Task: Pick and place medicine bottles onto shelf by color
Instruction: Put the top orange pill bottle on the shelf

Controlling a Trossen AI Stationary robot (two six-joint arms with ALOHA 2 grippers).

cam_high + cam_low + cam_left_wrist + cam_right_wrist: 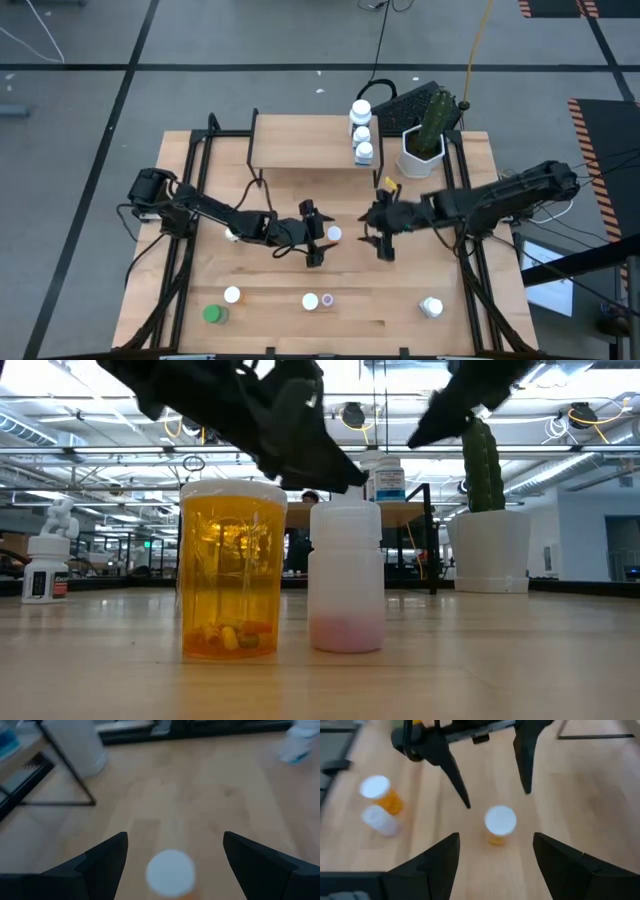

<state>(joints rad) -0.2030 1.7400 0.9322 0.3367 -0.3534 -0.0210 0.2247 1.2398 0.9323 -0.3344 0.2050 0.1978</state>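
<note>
An orange, white-capped bottle stands upright on the table's middle. My left gripper is open just to its left. In the left wrist view the cap shows between my spread fingers, apart from both. My right gripper is open to the bottle's right and faces it, with my left gripper's fingers beyond. Three white bottles stand on the right end of the shelf. A green bottle, an orange one, another orange one, a white one with pink in its bottom and another white one stand near the table's near edge.
A white pot with a cactus stands right of the shelf at the far edge. The low view shows an orange bottle and a white bottle close up, with another white bottle at the left. Bare tabletop lies between the middle and the near row.
</note>
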